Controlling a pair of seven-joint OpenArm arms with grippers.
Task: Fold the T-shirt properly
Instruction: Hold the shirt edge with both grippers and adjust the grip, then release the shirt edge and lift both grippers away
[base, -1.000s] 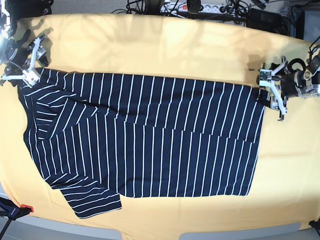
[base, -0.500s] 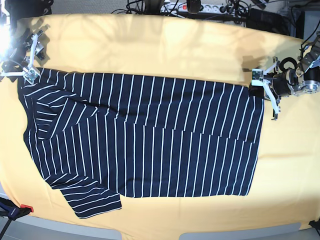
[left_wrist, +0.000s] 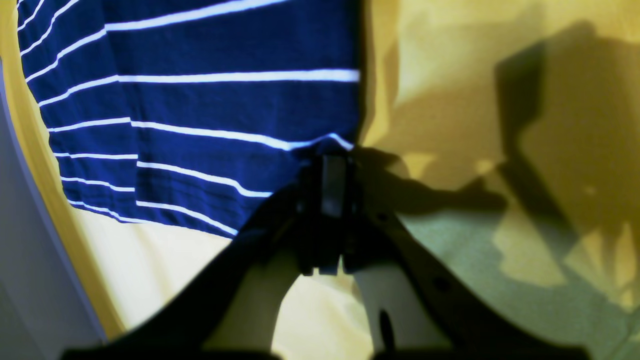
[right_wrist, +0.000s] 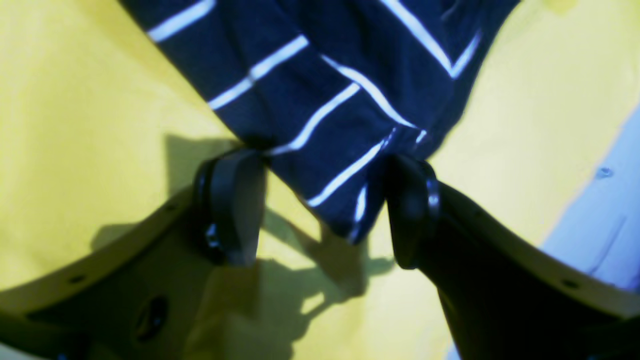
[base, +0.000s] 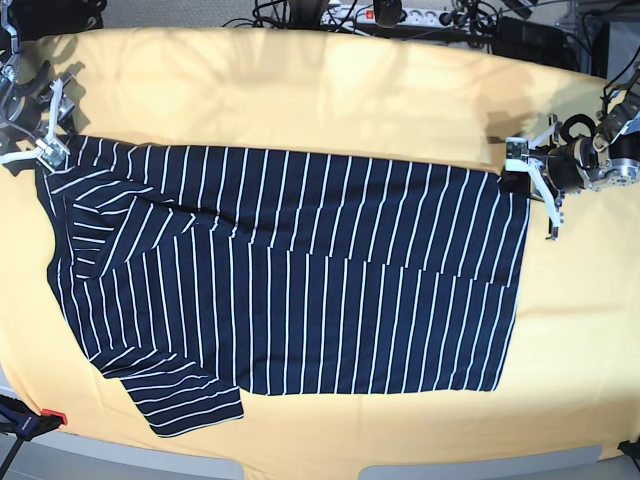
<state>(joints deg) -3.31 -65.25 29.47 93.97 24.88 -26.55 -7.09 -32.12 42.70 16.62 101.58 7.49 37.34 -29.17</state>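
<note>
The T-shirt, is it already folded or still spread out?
Mostly spread. The T-shirt lies flat across the yellow cloth, with only one long fold along its body; one sleeve sticks out.

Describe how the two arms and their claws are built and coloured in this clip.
In the base view both arms end in white, angular finger brackets on black-and-silver wrist bodies: left claw, right claw. The wrist views show dark, curved fingers with small round holes and black tip pads. No markings are readable.
</note>
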